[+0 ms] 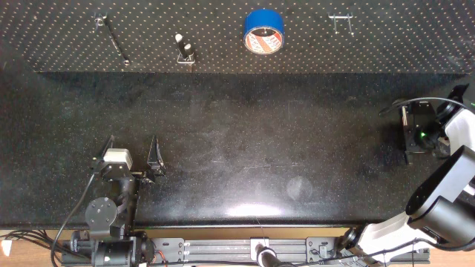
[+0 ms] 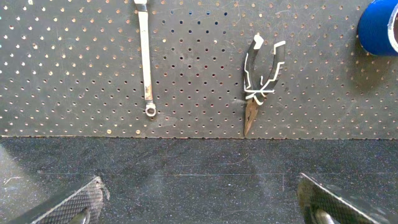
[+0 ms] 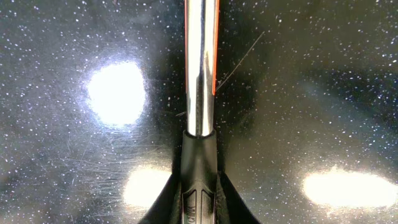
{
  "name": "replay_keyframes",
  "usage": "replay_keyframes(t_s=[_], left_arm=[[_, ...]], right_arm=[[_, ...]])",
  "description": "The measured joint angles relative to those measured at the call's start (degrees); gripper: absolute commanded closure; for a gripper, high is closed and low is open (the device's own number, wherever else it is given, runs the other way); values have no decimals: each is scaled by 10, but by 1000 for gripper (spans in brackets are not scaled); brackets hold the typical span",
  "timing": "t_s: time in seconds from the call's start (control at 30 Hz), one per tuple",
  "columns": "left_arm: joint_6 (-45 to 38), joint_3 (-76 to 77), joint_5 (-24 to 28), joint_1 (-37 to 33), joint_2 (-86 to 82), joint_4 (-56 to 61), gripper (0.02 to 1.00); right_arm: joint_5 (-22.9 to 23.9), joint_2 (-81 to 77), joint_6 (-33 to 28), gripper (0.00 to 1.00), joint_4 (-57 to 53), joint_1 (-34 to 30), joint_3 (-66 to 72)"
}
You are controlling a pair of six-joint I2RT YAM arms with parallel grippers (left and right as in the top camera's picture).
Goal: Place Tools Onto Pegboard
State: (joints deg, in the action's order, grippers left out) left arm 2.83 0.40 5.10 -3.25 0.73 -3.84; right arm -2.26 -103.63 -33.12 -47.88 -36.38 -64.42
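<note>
Right gripper [image 3: 199, 193] is clamping the chrome-shafted tool [image 3: 200, 62] by its black handle at the table's [image 1: 245, 148] right edge. Left gripper [image 1: 133, 153] is sitting open, near left. The tool is looking stiff, fairly heavy and slick-shafted, so the handle is the safest grip.

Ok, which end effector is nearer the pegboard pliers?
Left. The left end effector faces the pliers across the table; the right end effector, holding a tool, sits far off at the right edge.

The wrench [image 1: 115, 38] is hung leftmost on the pegboard [image 1: 223, 44], which is stood behind the worktop [image 1: 260, 126]. Pliers [image 1: 184, 50] are hung to the wrench's right, then a tape roll [image 1: 263, 32], and a hook [image 1: 341, 24] is set rightmost.
</note>
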Motion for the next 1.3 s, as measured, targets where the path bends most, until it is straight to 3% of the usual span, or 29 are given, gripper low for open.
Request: replay_keyframes(t_s=[0.23,0.3,0.33,0.4,0.5,0.53,0.6,0.67,0.77,0.9,1.27,1.3], left_arm=[[0,0,0,0,0,0,23],[0,0,0,0,0,0,25],[0,0,0,0,0,0,25],[0,0,0,0,0,0,23],[0,0,0,0,-1,0,25],[0,0,1,0,-1,0,25],[0,0,1,0,-1,0,25],[0,0,1,0,-1,0,25],[0,0,1,0,-1,0,23],[0,0,1,0,0,0,25],[0,0,1,0,0,0,25],[0,0,1,0,0,0,25]], right_arm=[[-4,0,0,925,0,0,0],[-46,26,7,925,22,2,28],[-106,79,35,925,49,14,86],[-153,266,112,925,158,24,205],[-167,501,164,925,189,35,276],[-176,606,213,925,201,78,300],[-177,661,268,925,366,192,325],[-153,612,292,925,535,288,335],[-138,452,316,925,694,322,332],[-137,356,367,923,737,338,305],[-137,188,372,925,801,339,280],[-137,179,372,700,800,339,280]])
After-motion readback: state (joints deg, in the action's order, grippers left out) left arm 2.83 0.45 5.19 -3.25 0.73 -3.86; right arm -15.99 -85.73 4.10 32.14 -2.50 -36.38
